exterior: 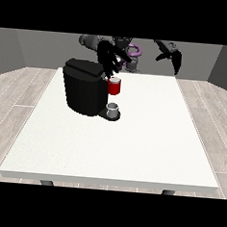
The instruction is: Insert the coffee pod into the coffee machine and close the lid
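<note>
The black coffee machine (84,90) stands on the left half of the white table (147,137). Its red pod holder (114,88) sticks out at the front right, above a small grey cup (113,109) on the machine's base. The lid (84,67) is open, raised beside the holder and mostly hidden by a hand. The hand at the view's left (108,58) hangs just above the holder with its fingers curled downward. A small pale thing, apparently the raised lid (120,64), shows between those fingers. The hand at the view's right (171,55) is raised behind the table's far edge, fingers pointing down and holding nothing.
The table's far edge runs right behind the machine and in front of the robot's body. Grey walls and a wood floor surround the table.
</note>
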